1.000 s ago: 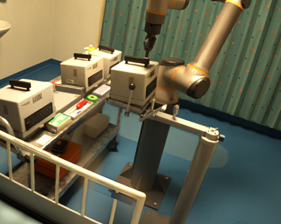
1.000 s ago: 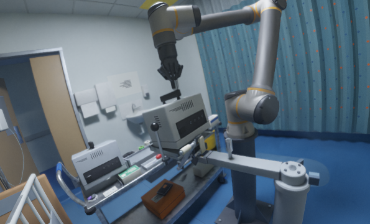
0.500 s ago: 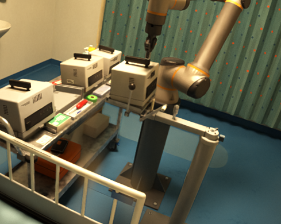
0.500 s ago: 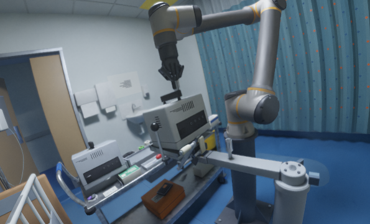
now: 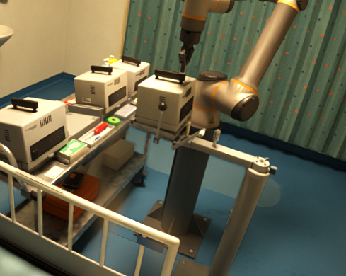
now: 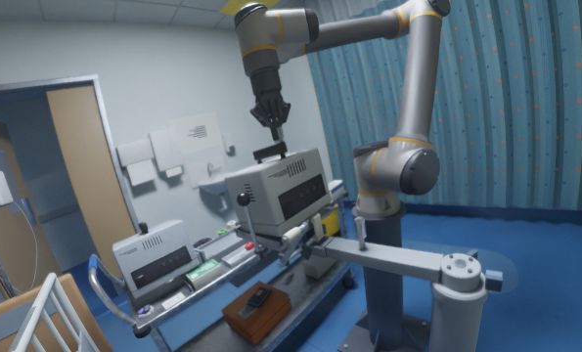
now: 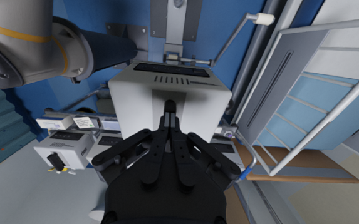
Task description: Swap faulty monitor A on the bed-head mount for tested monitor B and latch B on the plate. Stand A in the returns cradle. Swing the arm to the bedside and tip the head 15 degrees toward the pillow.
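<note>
At the end of the mount arm (image 5: 222, 151) a white monitor (image 5: 165, 102) sits on the tilting plate. Its black carry handle (image 5: 169, 75) is on top. A black-knobbed lever (image 5: 161, 107) stands at its side. My gripper (image 5: 182, 66) hangs just above one end of the handle, closed and empty. The wrist camera looks straight down on the monitor's top (image 7: 168, 103) past my gripper (image 7: 169, 120). Three more white monitors stand on the cart: one near the bed (image 5: 27, 130), one in the middle (image 5: 100, 87), one behind it (image 5: 132, 72).
A dotted green curtain (image 5: 307, 70) hangs behind the arm. The cart top holds a red-handled tool (image 5: 100, 128), a green tape roll (image 5: 113, 120) and a green box (image 5: 71, 149). An orange case (image 5: 71, 192) lies on its lower shelf. The bed rail (image 5: 77, 208) crosses the foreground.
</note>
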Controlling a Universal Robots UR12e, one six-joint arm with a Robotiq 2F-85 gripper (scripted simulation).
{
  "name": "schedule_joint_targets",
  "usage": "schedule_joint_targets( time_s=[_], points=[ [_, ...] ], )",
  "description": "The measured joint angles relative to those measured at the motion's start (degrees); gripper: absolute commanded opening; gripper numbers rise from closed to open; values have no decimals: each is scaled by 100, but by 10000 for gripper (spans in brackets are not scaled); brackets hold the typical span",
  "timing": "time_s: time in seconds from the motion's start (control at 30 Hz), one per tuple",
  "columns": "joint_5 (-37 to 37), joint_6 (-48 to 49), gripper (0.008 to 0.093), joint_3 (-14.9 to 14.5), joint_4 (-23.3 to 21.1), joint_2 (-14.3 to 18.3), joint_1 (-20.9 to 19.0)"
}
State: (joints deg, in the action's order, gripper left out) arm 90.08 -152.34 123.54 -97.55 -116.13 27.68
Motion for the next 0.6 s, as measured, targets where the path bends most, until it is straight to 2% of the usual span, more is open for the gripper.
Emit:
schedule_joint_targets(
  time_s=[0.6],
  points=[
    [2, -44, 80, 21, -25, -1, -44]
  ],
)
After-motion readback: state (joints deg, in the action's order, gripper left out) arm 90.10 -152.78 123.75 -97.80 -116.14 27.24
